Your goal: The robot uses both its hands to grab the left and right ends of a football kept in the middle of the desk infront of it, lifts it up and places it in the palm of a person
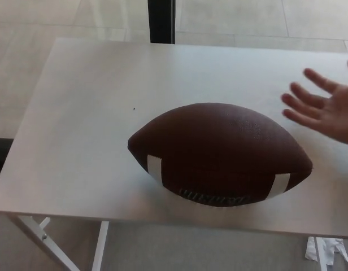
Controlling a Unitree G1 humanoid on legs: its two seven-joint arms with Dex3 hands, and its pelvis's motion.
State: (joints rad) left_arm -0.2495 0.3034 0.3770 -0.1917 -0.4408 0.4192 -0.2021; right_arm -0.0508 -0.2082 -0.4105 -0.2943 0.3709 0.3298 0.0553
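A brown football (219, 153) with two white stripes lies on its side in the middle of a pale wooden desk (78, 113), laces turned toward the near edge. A person's hand (326, 107) reaches in over the desk's right side, open with fingers spread, holding nothing. The ball sits just below and to the left of that hand, not touching it. Neither robot hand is in view, so their state cannot be told

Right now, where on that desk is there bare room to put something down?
Bare desk lies left of the football and behind it toward the far edge. The right side is crowded: a person's hand hovers there. Only a thin strip shows before the ball.
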